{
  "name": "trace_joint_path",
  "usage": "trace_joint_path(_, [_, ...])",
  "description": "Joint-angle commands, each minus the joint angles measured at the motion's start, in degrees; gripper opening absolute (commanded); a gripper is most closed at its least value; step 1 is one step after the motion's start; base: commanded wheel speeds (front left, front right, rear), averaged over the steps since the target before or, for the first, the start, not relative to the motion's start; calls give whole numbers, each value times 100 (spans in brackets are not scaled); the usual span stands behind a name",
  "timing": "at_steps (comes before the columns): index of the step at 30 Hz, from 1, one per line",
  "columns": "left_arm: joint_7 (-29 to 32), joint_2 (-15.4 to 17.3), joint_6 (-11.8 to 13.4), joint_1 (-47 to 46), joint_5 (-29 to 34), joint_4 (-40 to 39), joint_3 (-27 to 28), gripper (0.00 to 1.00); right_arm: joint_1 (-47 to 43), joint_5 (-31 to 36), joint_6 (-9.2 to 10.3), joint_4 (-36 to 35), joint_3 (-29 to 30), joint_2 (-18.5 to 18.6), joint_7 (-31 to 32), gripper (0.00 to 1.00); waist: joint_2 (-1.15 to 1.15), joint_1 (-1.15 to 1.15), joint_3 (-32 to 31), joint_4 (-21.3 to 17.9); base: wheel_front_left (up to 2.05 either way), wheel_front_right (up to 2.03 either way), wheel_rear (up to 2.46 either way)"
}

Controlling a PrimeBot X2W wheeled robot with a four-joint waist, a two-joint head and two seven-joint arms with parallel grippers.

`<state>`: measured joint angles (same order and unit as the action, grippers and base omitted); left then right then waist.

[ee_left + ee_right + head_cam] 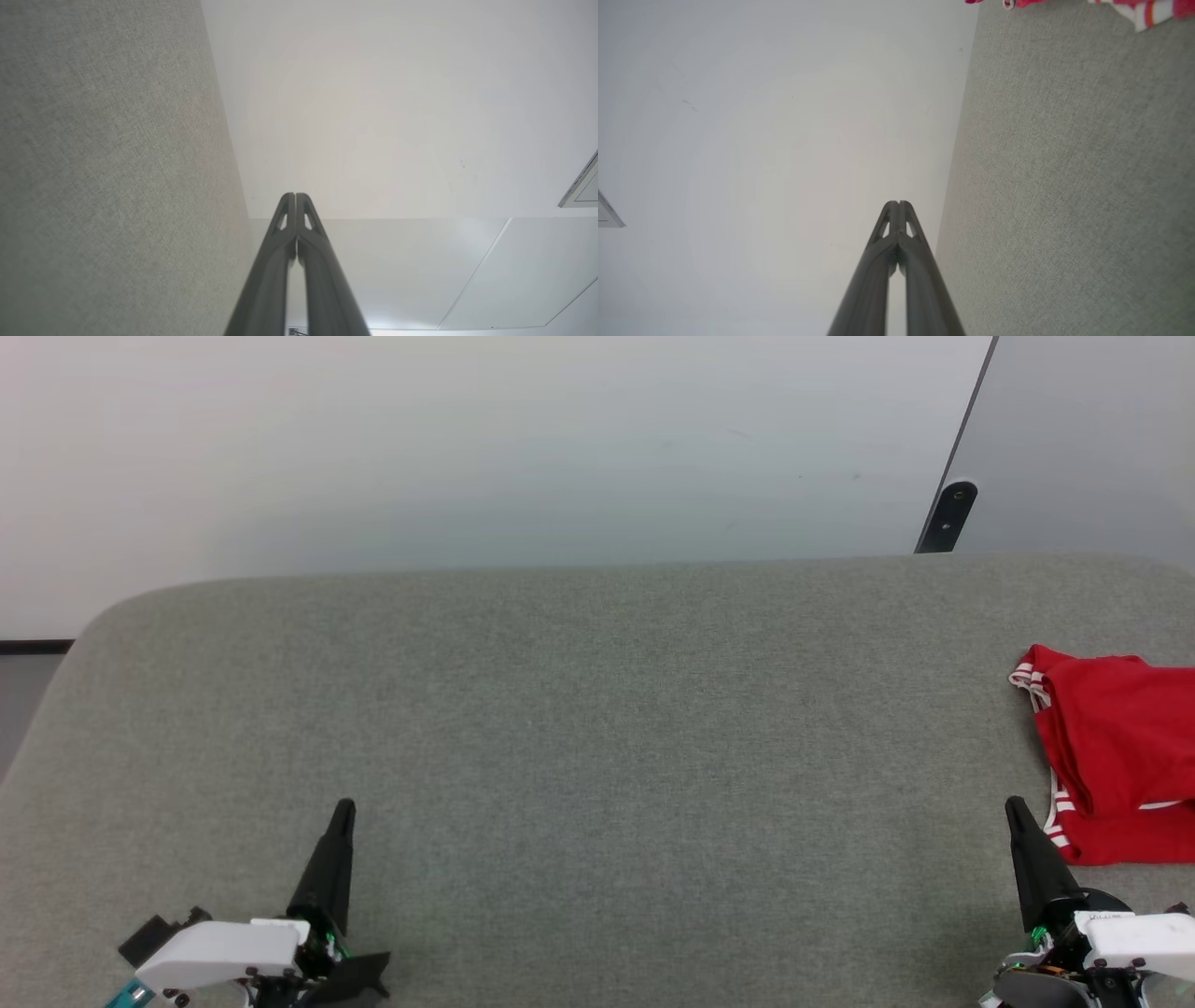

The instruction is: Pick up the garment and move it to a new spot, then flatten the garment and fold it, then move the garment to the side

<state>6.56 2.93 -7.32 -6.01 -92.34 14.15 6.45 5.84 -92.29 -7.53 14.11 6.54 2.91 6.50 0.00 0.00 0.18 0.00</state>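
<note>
The left gripper (343, 810) is clenched with nothing in it: in the head view its two dark fingers form a single spike at the lower left, pointing up over the bare grey surface (597, 709). From the left wrist, those fingers (275, 261) meet at the tips, with only a thin slit between them lower down and nothing caught there. They point towards the pale wall (397, 116), and the surface runs along that view's left side. The tips do not touch the surface but hang well above it. The right gripper (1014, 807) is clenched and empty as well, its fingers pressed into one spike at the lower right of the head view. Its tip is just beside the near left corner of the garment (1120, 756) and apart from it. The right wrist view also shows its fingers (924, 280) together at the tips, with nothing between them. The garment lies folded in a red bundle with white-and-red striped trim at the far right of the surface, cut off by the head view's right edge. Neither gripper holds it.
</note>
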Motion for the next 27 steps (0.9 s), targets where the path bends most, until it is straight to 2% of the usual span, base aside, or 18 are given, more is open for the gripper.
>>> trace_joint_path(1, [10,-7,-38,-60,-14,5,17,0,70,-23,8,5,3,-13,-9,0,0,0,0,0,0,0,0])
trace_joint_path(27, [13,-9,-38,-60,-10,5,19,0,70,-23,8,5,2,-13,-10,0,0,0,0,0,0,0,0])
